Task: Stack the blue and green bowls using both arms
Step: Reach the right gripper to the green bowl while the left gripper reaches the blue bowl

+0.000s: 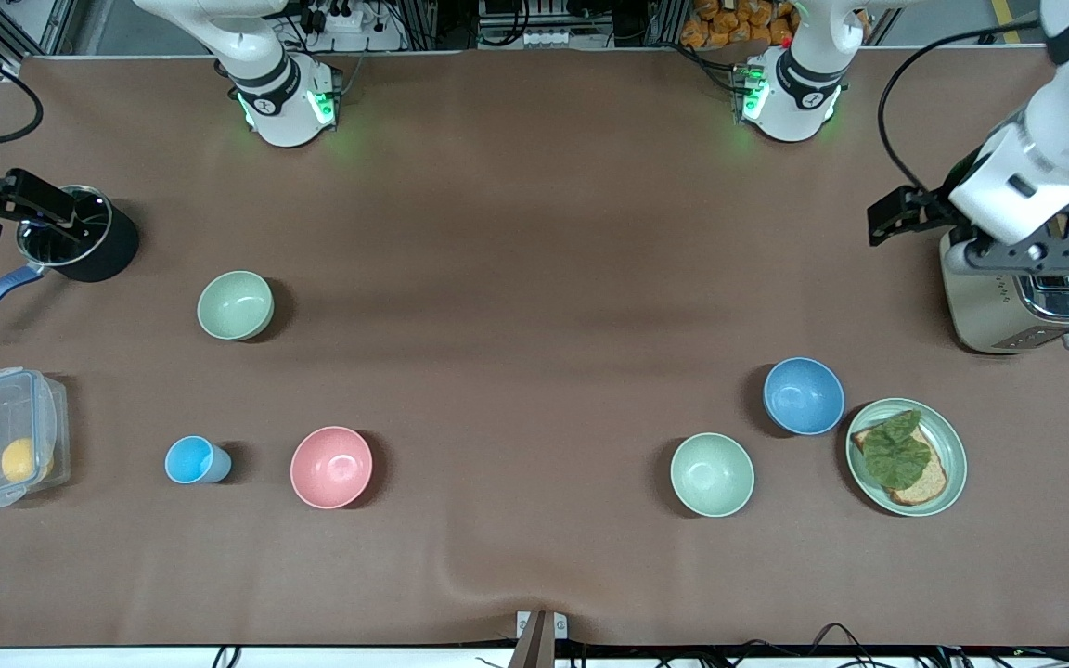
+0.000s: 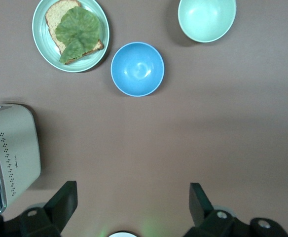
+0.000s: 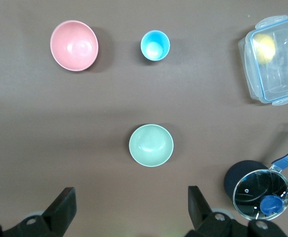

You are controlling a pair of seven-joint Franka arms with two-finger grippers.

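Observation:
The blue bowl [image 1: 804, 396] stands upright toward the left arm's end, beside the toast plate; it also shows in the left wrist view [image 2: 137, 68]. One green bowl [image 1: 712, 474] sits close to it, nearer the front camera [image 2: 206, 19]. A second green bowl [image 1: 236, 305] stands toward the right arm's end [image 3: 151, 145]. My left gripper [image 1: 1031, 264] hangs open and empty over the toaster's edge [image 2: 133, 197]. My right gripper [image 1: 29, 211] hangs open and empty high over the open table.
A green plate [image 1: 957, 455] with toast and a leaf lies beside the blue bowl. A steel toaster [image 1: 1022, 311] stands under the left arm. A pink bowl [image 1: 331, 467], light-blue cup [image 1: 193, 460], plastic box [image 1: 4, 436] and black pot [image 1: 80, 239] sit toward the right arm's end.

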